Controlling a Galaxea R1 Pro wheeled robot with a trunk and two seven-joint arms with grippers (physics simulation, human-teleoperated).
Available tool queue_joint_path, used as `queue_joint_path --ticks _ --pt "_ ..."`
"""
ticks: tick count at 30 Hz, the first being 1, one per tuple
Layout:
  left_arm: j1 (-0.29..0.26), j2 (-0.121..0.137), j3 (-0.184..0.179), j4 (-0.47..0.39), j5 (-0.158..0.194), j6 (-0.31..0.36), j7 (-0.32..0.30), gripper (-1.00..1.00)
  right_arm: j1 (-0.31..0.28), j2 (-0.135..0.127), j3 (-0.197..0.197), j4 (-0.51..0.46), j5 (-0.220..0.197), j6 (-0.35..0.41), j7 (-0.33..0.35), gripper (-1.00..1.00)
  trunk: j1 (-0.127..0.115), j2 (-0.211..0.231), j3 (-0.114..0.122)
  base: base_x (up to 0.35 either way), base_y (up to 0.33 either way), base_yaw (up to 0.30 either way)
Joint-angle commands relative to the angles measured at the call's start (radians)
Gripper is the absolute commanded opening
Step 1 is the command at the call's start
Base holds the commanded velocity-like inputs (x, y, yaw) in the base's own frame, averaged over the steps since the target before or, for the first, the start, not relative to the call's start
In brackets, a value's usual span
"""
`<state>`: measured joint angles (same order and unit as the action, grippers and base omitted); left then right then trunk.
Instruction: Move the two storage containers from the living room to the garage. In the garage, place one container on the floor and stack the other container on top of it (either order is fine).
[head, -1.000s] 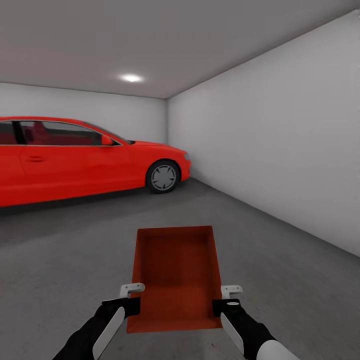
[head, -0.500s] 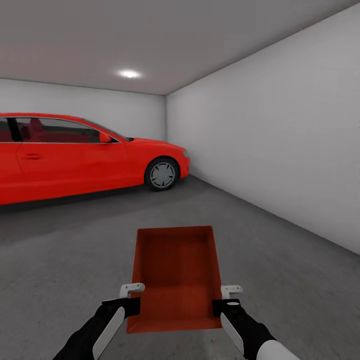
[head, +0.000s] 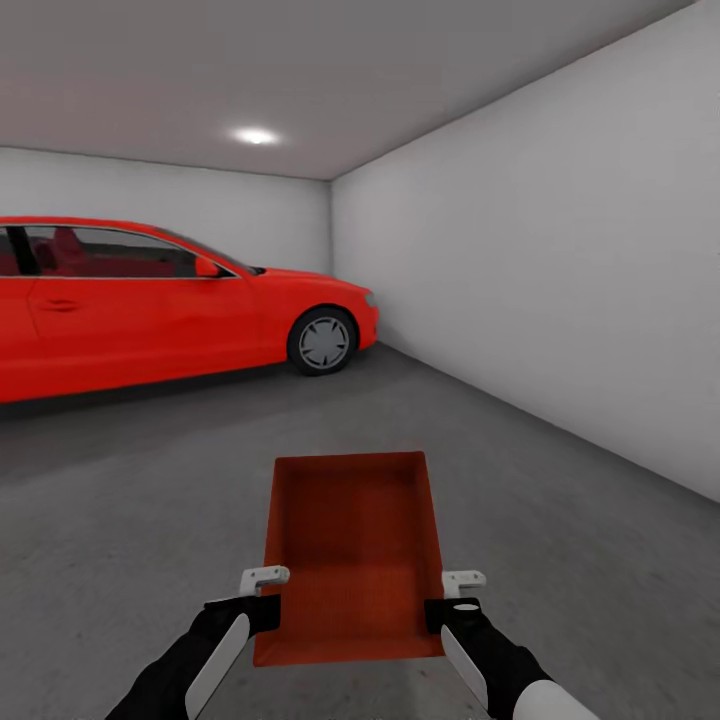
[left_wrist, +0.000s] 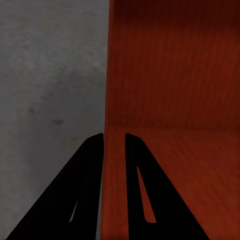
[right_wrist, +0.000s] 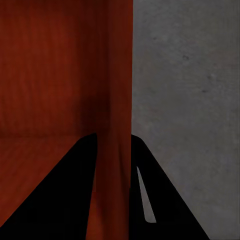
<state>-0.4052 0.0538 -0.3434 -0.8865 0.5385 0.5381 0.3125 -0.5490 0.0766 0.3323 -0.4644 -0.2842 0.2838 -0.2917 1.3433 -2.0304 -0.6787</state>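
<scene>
While both arms reach forward, orange-red storage container (head: 350, 550) at six o'clock above grey floor (head: 120, 520), left gripper (left_wrist: 114, 142) and right gripper (right_wrist: 114, 142) each apparently pinching a side wall, red car (head: 170, 300) at ten o'clock.

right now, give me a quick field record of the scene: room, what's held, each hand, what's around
room: garage, grey concrete floor, plain walls
held: one orange-red storage container, open top, empty
left hand: clamped on the container's left wall
right hand: clamped on its right wall
nearby: red car ahead on the left
</scene>
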Motion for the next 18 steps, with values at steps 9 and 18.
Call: queue_joint_path --ticks 9,18 --pt "-0.001 0.001 0.004 -0.015 0.003 -0.081 0.01 -1.0 0.0 -0.001 -0.001 0.0 -0.009 0.006 -0.006 -1.0 0.0 -0.001 -0.013 0.04 0.0 -0.153" --pt "-0.001 0.001 0.004 -0.015 0.003 -0.081 0.01 -1.0 0.0 -0.001 -0.001 0.0 -0.009 0.006 -0.005 -1.0 0.0 -0.001 -0.024 0.003 0.0 -0.202"
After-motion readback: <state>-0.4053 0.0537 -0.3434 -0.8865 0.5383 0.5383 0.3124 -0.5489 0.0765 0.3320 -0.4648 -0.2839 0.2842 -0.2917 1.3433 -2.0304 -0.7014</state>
